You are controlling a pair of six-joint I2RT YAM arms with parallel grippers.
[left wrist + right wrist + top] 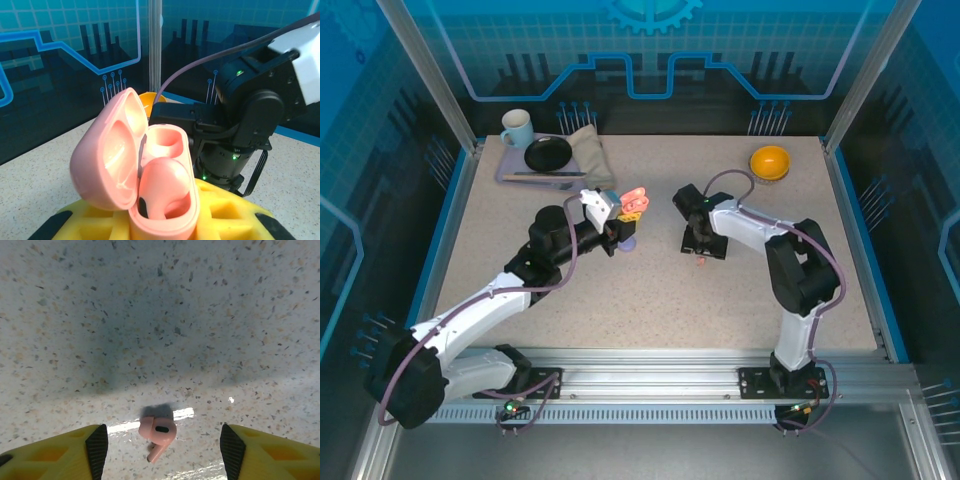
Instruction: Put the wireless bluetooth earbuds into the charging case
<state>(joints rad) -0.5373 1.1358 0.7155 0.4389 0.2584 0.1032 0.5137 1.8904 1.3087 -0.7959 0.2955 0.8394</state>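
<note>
Picking up a bud is the step in hand. The right jaws hover spread either side of a smooth salmon-pink earbud [157, 430], bean-shaped with a short stem, on the speckled worktop [150, 315]. The left jaws pinch the glossy, rounded pink case [160, 190], its lid open. Next they should descend and close gently.

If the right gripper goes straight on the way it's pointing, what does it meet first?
Probably the pink earbud lying on the table, centred between the right gripper's open fingers; height above it is unclear.
</note>
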